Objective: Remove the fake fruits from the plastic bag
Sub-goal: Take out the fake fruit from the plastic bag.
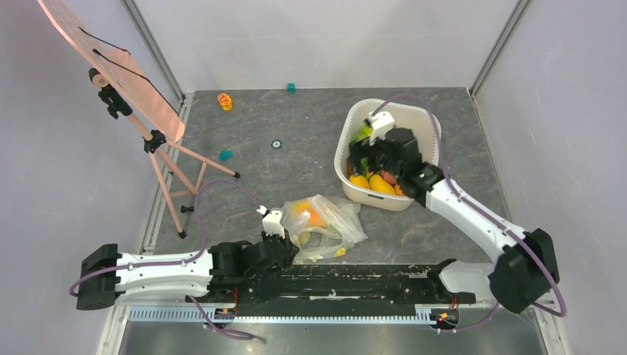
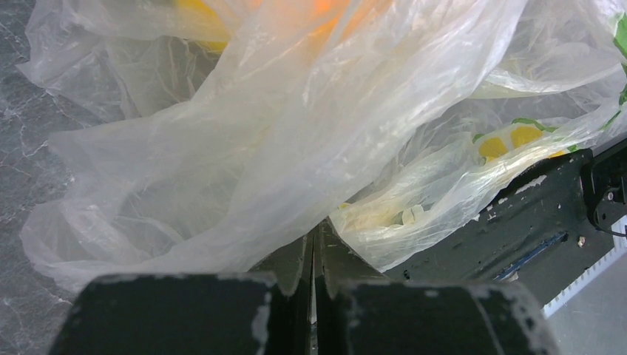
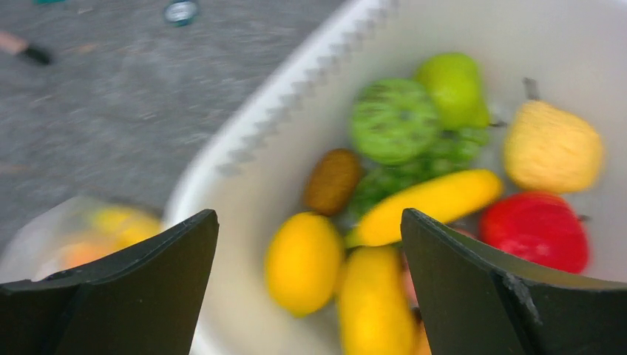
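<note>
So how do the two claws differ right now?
The left claw is shut, pinching the plastic bag; the right claw is open and empty. The left sits low beside the bag; the right hangs over the white basin of fake fruits. Both are black.

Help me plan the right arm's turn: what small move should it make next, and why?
Probably swing the right gripper, open and empty above the white basin, across toward the plastic bag. Fake fruits lie in the basin, an orange fruit shows through the bag, and the left gripper is shut on the bag's film, apparently steadying it.
</note>
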Controlling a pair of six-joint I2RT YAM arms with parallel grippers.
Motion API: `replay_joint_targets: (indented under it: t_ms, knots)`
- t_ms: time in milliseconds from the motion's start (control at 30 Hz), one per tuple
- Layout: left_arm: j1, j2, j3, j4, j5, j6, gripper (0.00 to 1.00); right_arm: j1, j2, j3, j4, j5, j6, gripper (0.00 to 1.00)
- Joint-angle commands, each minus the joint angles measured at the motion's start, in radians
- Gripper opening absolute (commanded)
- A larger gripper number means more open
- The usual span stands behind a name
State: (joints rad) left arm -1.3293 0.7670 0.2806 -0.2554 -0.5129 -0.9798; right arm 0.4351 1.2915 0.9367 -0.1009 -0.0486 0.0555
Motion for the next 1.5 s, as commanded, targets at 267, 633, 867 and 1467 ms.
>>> replay_joint_targets:
  t_ms: [267, 633, 867, 1467]
  knots:
    - [-0.003, 0.045, 0.035, 0.089, -0.004, 0.007, 0.02, 0.63, -0.322, -0.172, 0.001, 0.362, 0.163, 0.63]
    - [-0.003, 0.082, 0.019, 0.129, 0.0, -0.023, 0.02, 1.011, -0.186, -0.265, 0.081, 0.472, 0.179, 0.38]
    - [-0.003, 0.063, 0.016, 0.124, 0.002, -0.018, 0.02, 1.011, -0.056, -0.341, 0.267, 0.482, 0.2, 0.29]
    - [-0.004, 0.044, -0.015, 0.127, -0.004, -0.02, 0.02, 0.919, 0.199, -0.296, 0.393, 0.528, 0.218, 0.17]
